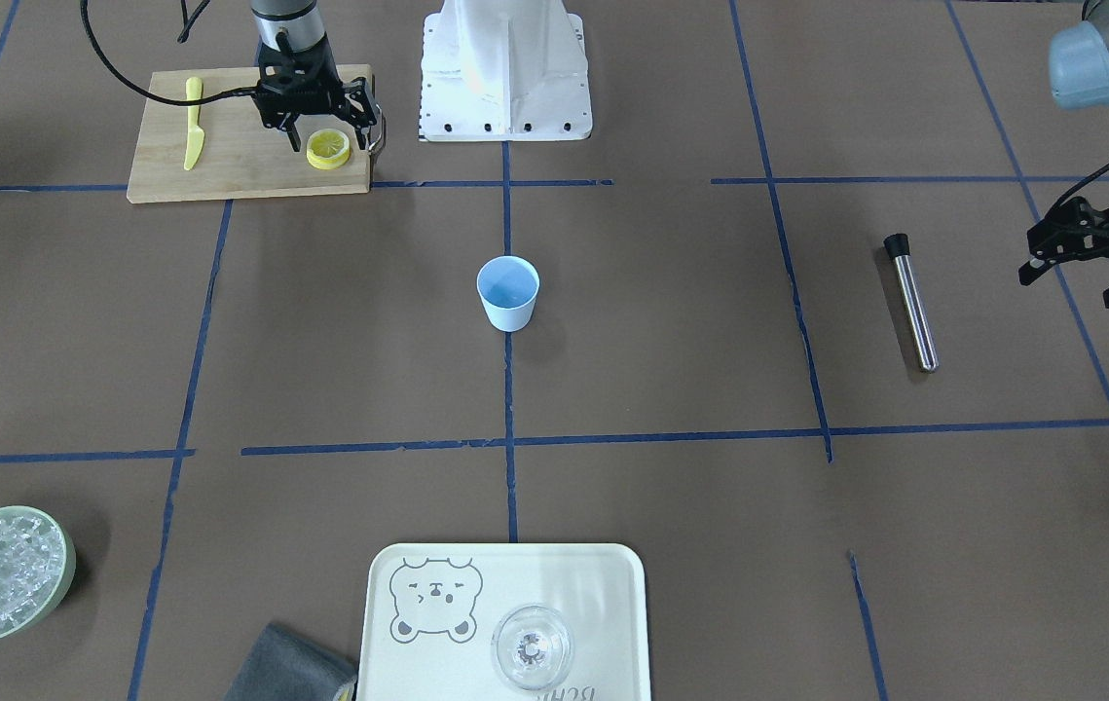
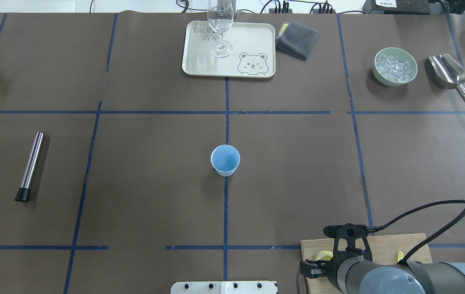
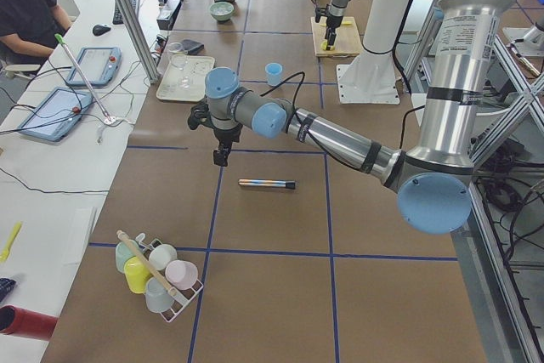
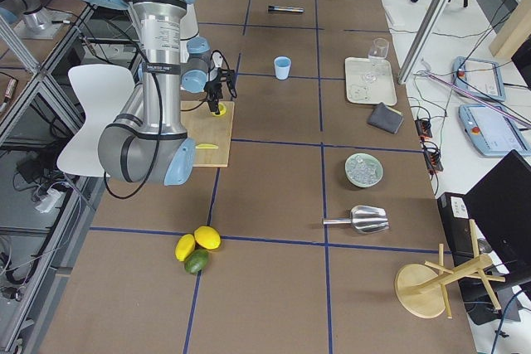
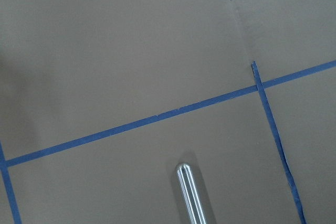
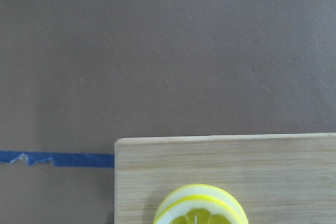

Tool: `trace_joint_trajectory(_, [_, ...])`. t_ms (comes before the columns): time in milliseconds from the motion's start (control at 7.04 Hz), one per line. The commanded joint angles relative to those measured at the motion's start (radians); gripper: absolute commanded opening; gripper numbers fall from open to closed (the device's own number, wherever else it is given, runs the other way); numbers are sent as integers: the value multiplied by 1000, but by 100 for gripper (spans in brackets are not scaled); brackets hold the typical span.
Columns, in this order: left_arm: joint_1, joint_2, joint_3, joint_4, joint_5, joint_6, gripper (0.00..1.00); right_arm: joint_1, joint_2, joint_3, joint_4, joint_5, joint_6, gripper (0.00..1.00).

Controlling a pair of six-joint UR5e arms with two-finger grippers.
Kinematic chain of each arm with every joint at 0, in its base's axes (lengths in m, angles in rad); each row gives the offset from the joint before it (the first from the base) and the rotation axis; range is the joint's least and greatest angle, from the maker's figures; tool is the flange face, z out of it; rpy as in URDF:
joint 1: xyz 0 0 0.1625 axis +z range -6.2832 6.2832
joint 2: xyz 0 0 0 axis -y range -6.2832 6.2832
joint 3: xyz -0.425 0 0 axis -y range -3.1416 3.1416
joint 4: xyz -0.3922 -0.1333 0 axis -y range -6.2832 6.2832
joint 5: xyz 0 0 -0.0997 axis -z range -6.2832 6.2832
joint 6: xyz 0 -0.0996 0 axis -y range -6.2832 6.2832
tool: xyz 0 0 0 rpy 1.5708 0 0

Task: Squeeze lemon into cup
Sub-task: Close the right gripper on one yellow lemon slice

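Note:
A stack of yellow lemon slices [image 1: 328, 148] lies on the wooden cutting board [image 1: 242, 166] near its corner. It also shows in the right wrist view [image 6: 200, 209] and partly in the overhead view [image 2: 323, 256]. My right gripper [image 1: 333, 134] hangs open just above the slices, one finger on each side, not touching them. The light-blue cup [image 1: 508, 292] stands upright at the table's centre [image 2: 225, 160], far from both grippers. My left gripper [image 1: 1070, 289] is open and empty, hovering at the table's far left side.
A yellow knife [image 1: 193, 122] lies on the board. A steel muddler [image 2: 31, 165] lies near the left gripper. A tray [image 2: 256, 41] with a clear glass [image 2: 220, 24], a grey cloth [image 2: 297, 38], a green ice bowl [image 2: 395, 66] and a scoop [image 2: 448, 73] line the far edge.

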Motion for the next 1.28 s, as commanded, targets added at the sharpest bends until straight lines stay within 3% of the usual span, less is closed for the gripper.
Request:
trace_joint_trajectory(0, [0, 3, -1, 0, -1, 1, 100, 8, 1, -2, 0, 6, 0, 83])
trace_joint_trajectory(142, [0, 3, 0, 0, -1, 1, 100, 11, 1, -2, 0, 6, 0, 72])
trace_joint_trajectory(284, [0, 3, -2, 0, -1, 1, 100, 14, 1, -2, 0, 7, 0, 68])
trace_joint_trajectory(568, [0, 1, -1, 0, -4, 1, 100, 18, 0, -2, -2, 9, -2, 43])
trace_joint_trajectory(711, [0, 3, -2, 0, -4, 1, 100, 25, -2, 1, -2, 10, -3, 36])
trace_joint_trajectory(1137, [0, 1, -5, 0, -5, 1, 100, 83, -13, 25, -2, 58, -9, 33])
